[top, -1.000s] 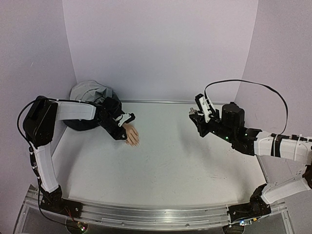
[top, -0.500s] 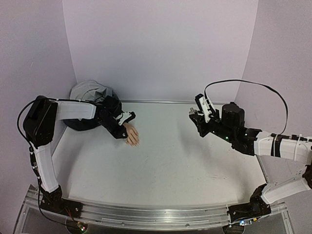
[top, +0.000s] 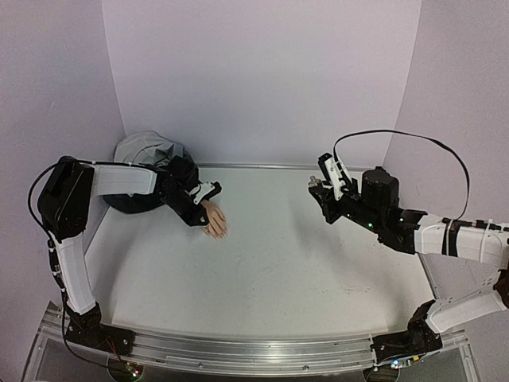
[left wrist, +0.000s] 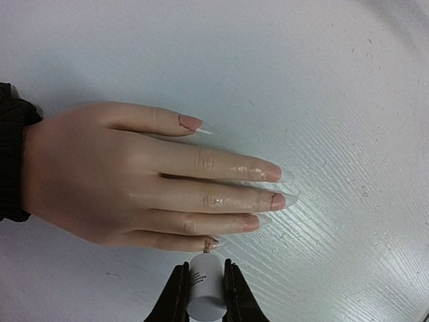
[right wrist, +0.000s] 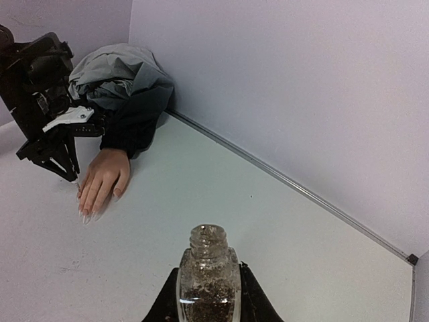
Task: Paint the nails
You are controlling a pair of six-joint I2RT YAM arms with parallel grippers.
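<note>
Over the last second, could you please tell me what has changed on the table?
Nothing visibly changed. The left claw stays shut on the white cap beside the little finger of the mannequin hand, and the right claw stays shut on the open bottle.

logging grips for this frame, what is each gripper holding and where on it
Left gripper: the white cap, clamped across its sides. Right gripper: the open glitter polish bottle, clamped across its body below the neck.

Pale lilac walls [top: 262, 79] round white tabletop [top: 278, 270], alu rail [top: 238, 348] nr front.
</note>
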